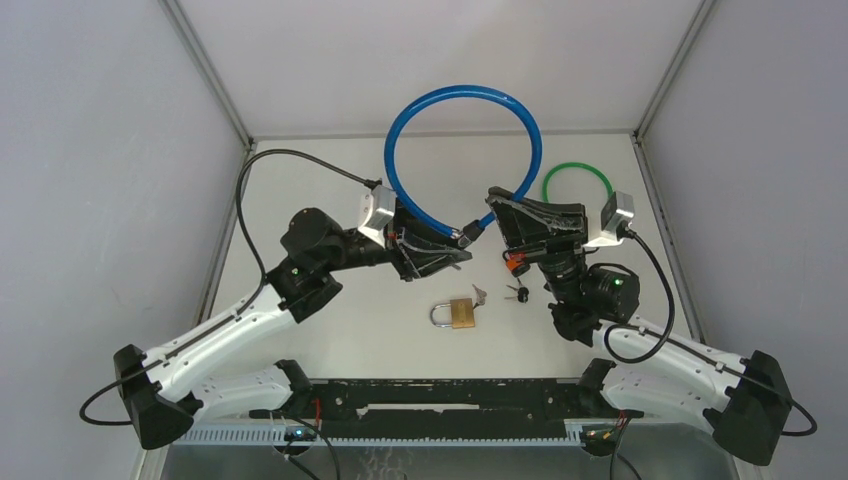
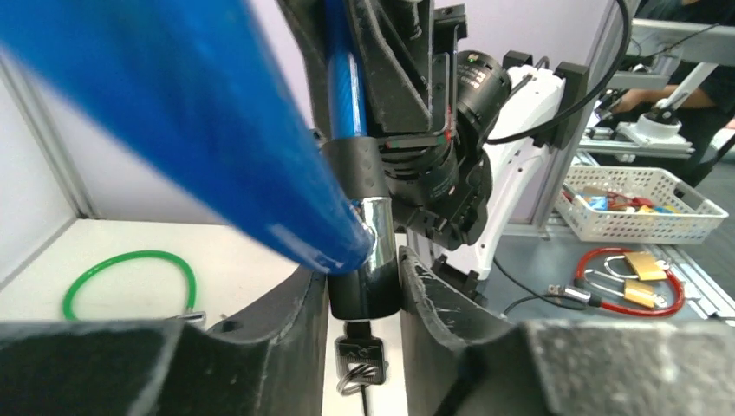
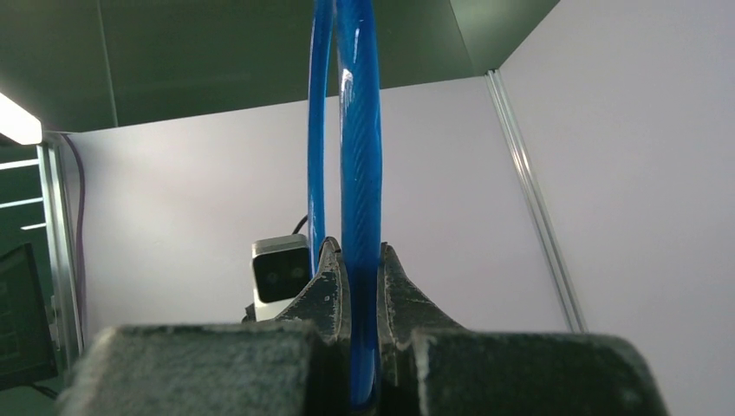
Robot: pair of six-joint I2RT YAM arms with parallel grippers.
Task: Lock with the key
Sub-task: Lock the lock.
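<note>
Two robot arms hold a blue cable lock (image 1: 465, 95) in the air between them, its loop arching up and away over a white table (image 1: 330, 330). The left gripper (image 1: 447, 250) is partly closed, its two fingers pressed against either side of the lock barrel (image 2: 364, 286), the black and silver piece at the cable's end. A small key (image 2: 359, 354) with a ring sticks out of the barrel's underside. The right gripper (image 3: 357, 251) is squeezed nearly shut on the blue cable itself, just beside the barrel. On the table below lie a brass padlock (image 1: 461, 313) and, near it, a few loose keys (image 1: 518, 292). A green cable loop (image 1: 577, 185) lies farther back on the right.
</note>
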